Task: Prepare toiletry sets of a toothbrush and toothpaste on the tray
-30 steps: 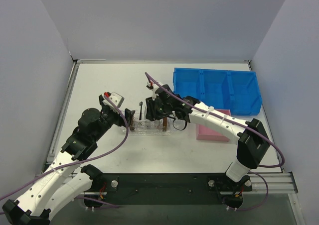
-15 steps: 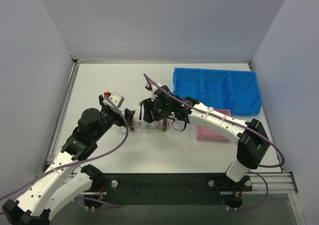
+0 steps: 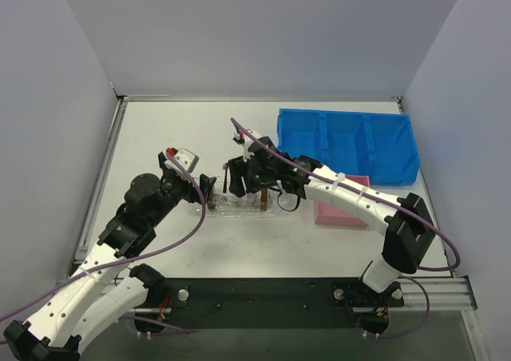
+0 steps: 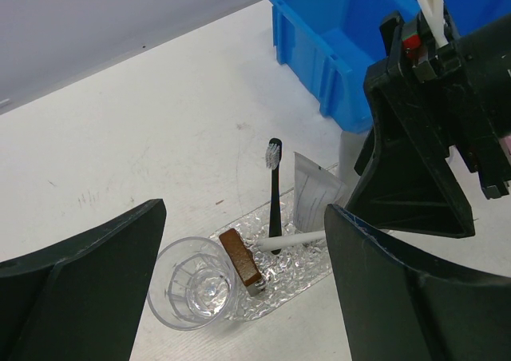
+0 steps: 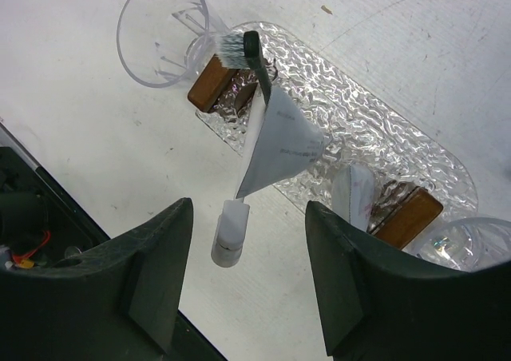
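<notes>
The clear textured tray (image 5: 375, 137) lies mid-table. The white toothbrush's handle sits between the jaws of my right gripper (image 5: 247, 205), which is open, and neither finger touches it. Its far end is over the tray and its near end points past the tray's edge. Two toothpaste tubes rest on the tray. The black toothbrush (image 4: 275, 201) stands upright on the tray and the white toothbrush (image 4: 291, 238) lies across it. My left gripper (image 4: 245, 209) hovers wide open and empty over the tray's left end.
Two brown blocks (image 5: 214, 85) (image 5: 407, 213) sit on the tray, with a clear cup (image 4: 192, 285) at its left end and another (image 5: 471, 245) at its right. The blue compartmented bin (image 3: 347, 141) is at the back right, and the pink box (image 3: 339, 209) lies right of the tray.
My right jaws have spread apart and let go of the white toothbrush. That gripper has stayed in place over the tray. The left arm has not moved.
</notes>
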You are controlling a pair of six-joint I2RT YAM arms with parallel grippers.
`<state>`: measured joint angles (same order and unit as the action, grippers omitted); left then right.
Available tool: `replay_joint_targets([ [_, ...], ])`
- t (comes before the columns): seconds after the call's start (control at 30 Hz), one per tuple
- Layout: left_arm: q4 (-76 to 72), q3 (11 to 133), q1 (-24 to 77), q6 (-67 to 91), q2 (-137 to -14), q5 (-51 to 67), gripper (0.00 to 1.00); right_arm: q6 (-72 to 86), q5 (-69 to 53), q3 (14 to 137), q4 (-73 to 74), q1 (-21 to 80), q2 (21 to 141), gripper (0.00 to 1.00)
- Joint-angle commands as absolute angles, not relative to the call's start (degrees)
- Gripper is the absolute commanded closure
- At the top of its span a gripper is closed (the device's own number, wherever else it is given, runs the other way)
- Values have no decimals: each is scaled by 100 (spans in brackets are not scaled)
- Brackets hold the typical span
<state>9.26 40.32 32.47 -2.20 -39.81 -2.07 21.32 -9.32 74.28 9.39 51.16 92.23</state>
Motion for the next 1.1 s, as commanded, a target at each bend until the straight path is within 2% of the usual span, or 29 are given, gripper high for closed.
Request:
replay_joint_targets([
  [0.0, 747, 4043, 3217, -272, -3929, -149, 9, 2048, -800, 7611, 976, 5185, 8930, 46],
  [0.43, 773, 4096, 3164, -88, -3937, -316, 8, 2013, -502, 7462, 984, 5265, 8315, 45],
  [0.6, 765, 4122, 2927, 228, -3999, -369, 3, 1995, -395, 7278, 1002, 5116, 7929, 44],
  [0.87, 817, 4262, 2093, 1238, -4210, -527, 3, 2224, -571, 6601, 958, 4097, 7234, 44],
  [1.07, 1045, 4499, 1758, 1599, -4245, -887, 3, 2136, -194, 6039, 1177, 3403, 6382, 44],
])
